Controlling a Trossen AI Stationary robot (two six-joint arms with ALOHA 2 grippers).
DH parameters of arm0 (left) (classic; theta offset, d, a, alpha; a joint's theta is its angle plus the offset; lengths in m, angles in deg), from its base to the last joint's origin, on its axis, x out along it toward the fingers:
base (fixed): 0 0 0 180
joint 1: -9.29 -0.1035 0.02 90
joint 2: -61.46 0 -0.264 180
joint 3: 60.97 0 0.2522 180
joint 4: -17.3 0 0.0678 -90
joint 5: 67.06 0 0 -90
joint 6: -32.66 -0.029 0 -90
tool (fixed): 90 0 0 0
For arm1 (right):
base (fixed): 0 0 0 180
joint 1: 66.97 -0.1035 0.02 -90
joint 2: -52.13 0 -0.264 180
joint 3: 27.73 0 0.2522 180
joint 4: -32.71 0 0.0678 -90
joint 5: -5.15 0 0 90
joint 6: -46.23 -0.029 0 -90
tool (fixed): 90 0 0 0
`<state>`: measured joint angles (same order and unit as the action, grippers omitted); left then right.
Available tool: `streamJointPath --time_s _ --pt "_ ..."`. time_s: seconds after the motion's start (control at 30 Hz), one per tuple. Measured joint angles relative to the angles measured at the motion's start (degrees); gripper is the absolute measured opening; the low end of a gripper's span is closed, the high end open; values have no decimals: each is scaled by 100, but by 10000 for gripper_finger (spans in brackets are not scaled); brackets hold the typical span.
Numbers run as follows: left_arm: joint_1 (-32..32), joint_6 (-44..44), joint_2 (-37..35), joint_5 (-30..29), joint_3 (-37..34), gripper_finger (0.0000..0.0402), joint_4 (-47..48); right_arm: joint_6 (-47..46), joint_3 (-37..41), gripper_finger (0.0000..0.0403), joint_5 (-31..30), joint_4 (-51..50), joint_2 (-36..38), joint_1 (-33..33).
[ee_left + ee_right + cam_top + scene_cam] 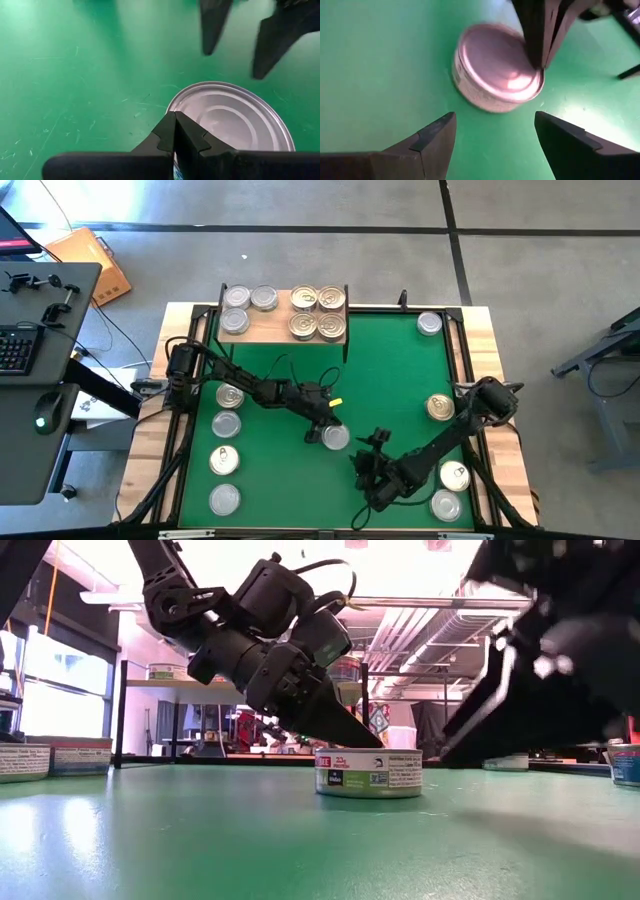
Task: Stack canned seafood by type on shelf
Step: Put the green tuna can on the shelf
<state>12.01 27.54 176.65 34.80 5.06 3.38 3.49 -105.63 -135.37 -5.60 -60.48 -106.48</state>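
The table point(480, 360), with its green mat, fills the middle of the high view, and the shelf point(272, 330) sits at its upper left edge, carrying three silver-lidded tins on its left half and four gold-lidded tins on its right. Other cans lie loose down the mat's left and right sides. The can in play is the silver-lidded can point(335, 437) just below the mat's centre, upright on its base. The left gripper point(175, 131), fingers pressed fully together, rests its tip at that can's rim (pushing or steadying it, by my reading). The right gripper point(492, 131), jaws spread wide and holding nothing, points at the can from the lower right, close enough to straddle it next.
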Motion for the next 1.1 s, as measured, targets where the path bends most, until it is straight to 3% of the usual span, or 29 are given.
streamJointPath --time_s 0.27,0.53,0.83,0.97,1.1 --pt "-128 -47 0 4 0 0 26 -171 526 263 85 973 -2 306" --pt "-153 -99 24 -103 -8 0 198 537 445 263 107 1224 -7 350" --pt "-120 -114 33 -53 -26 0 290 398 -334 263 193 -875 105 350" --pt "-115 -149 -16 -112 -26 0 312 468 -522 263 837 -1883 437 431" --pt "-43 -114 -222 -576 -26 0 448 569 -520 263 1512 -2548 702 736"
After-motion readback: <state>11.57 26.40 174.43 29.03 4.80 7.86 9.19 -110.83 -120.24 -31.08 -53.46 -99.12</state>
